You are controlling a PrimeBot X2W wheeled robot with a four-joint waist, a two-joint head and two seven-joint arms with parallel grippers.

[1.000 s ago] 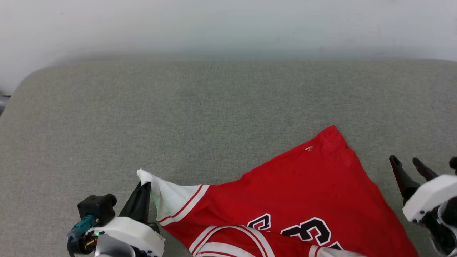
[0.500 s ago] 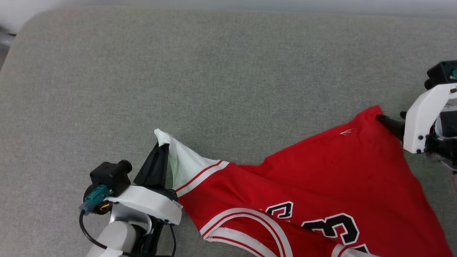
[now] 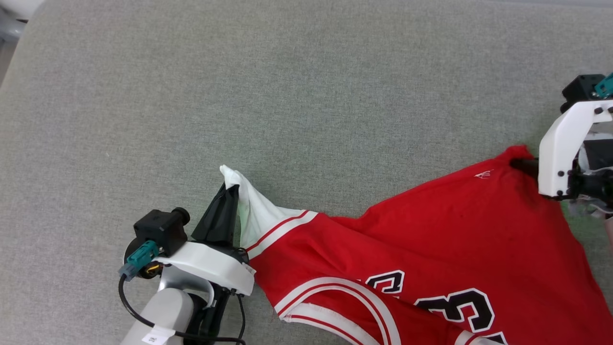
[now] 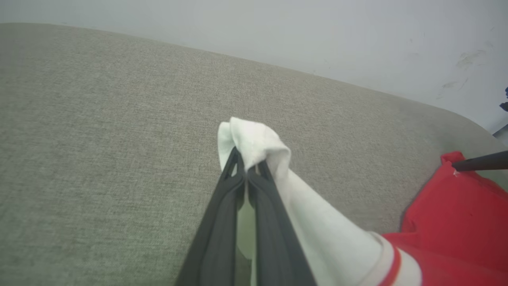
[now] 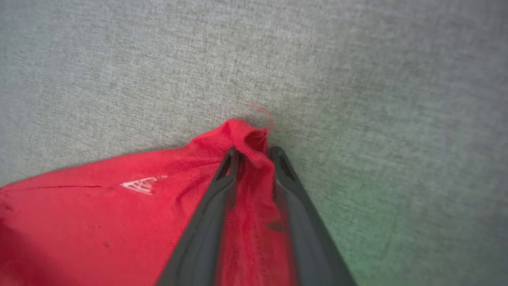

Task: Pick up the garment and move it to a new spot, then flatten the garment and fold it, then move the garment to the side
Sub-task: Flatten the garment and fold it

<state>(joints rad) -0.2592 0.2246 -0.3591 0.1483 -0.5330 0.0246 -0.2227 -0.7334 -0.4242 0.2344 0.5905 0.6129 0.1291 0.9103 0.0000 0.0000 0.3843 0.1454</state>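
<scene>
From the head, the garment (image 3: pixel 431 239) is lying rumpled and unfolded on the table's (image 3: pixel 287 96) near right. At the left wrist, the left gripper (image 4: pixel 248 165) is pinching its white sleeve tip between pressed-together jaws. At the right wrist, the right gripper (image 5: pixel 256 153) is straddling the red corner, and I cannot tell whether it is gripping; flattening and folding are waiting.

A counter (image 3: pixel 306 96) covered in grey-green woven fabric is spreading across the head view, its weave looking even throughout. Its far left corner is curving round in a soft, padded arc. Just beyond that corner a pale rounded object (image 3: pixel 10 13) is poking in at the view's top left, cropped too tightly to identify. In the left wrist view a plain white wall (image 4: pixel 278 35) is rising right behind the counter's far edge, carrying a few faint grey scuff marks (image 4: pixel 468 59) toward its right end. In the right wrist view a faint green tint is lying over the fabric at the lower right.
</scene>
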